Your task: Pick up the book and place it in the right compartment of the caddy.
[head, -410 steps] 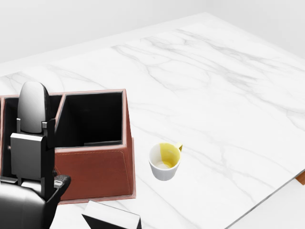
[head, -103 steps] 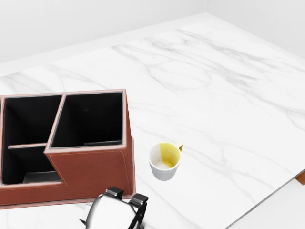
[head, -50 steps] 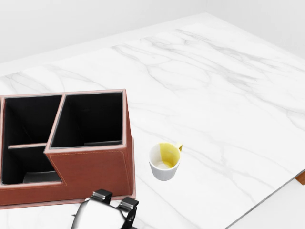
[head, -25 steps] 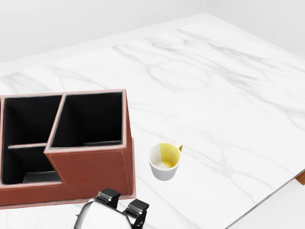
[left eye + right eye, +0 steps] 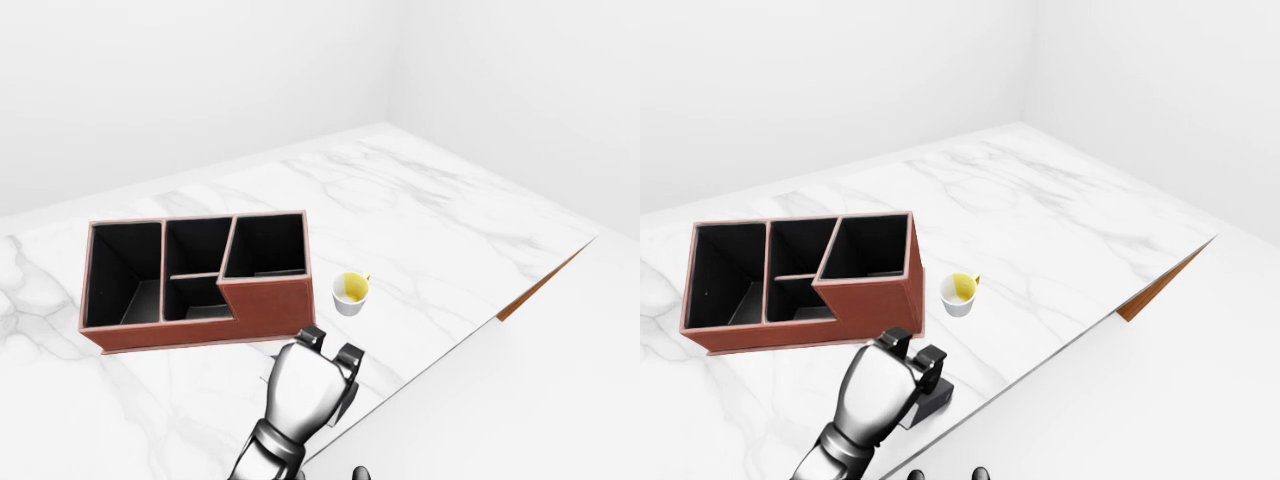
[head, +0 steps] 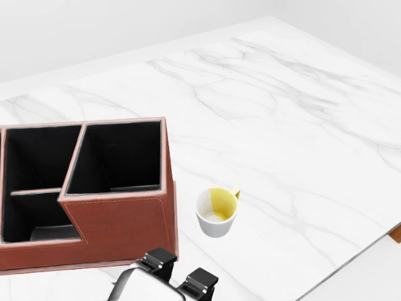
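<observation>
The brown caddy (image 5: 265,305) stands on the marble table, its right compartment (image 5: 262,245) dark inside, with nothing I can make out in it. Below it, near the table's lower edge, my left hand (image 5: 915,352) lies palm down over the book (image 5: 932,398). Only a dark corner of the book shows under the fingers (image 5: 931,360). The fingers bend down past its upper edge. Whether they close round it is hidden by the back of the hand. In the head view only the knuckles (image 6: 158,258) show, at the bottom edge. My right hand does not show.
A white mug (image 5: 350,292) with a yellow inside stands just right of the caddy, close above the hand. The table's edge (image 5: 450,345) runs diagonally at the right, with a brown underside strip (image 5: 540,285). Small dark shapes sit at the bottom edge of both eye views.
Eight seconds ago the left arm stood raised over the caddy's left part and the book lay bare. Since then the hand has covered the book and has slid slightly right.
</observation>
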Tool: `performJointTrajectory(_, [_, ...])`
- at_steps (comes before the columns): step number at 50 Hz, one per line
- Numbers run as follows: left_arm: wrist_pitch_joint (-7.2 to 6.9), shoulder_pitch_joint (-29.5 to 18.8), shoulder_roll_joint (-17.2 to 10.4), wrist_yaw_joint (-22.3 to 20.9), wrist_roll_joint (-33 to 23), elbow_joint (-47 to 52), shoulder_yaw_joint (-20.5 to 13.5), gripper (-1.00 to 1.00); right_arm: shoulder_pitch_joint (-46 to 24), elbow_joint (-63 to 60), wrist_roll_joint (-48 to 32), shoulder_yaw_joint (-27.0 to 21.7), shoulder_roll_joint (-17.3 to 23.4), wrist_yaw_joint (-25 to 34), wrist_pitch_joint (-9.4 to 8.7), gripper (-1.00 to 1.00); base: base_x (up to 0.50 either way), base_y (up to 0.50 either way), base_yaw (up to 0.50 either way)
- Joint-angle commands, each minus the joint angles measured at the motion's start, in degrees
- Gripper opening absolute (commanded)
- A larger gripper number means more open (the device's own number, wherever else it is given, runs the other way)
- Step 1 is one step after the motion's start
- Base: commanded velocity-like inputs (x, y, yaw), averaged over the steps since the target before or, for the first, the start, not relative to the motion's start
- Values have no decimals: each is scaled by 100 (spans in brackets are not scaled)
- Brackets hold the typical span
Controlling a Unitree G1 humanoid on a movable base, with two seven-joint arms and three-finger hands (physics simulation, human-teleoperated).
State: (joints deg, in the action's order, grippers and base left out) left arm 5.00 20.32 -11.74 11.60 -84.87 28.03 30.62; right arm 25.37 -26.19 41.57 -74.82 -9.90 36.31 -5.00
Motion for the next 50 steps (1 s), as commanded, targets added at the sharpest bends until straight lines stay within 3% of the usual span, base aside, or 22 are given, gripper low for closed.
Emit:
performJointTrajectory(1, [0, -28, -21, 171, -176, 325, 318, -100, 3, -37, 20, -10, -10, 10, 0, 100, 0, 0, 0])
performJointTrajectory(10, [0, -23, -63, 39, -325, 652, 653, -100, 7, -82, 37, -28, -18, 8, 0, 100, 0, 0, 0])
performJointTrajectory(33, [0, -235, 101, -515, -510, 1418, 1116, -100, -11, -59, 11, -26, -28, 32, 0, 100, 0, 0, 0])
performJointTrajectory(50, [0, -1147, 935, -1177, -428, 1092, 664, -100, -3, -67, 11, -13, -17, -4, 0, 100, 0, 0, 0])
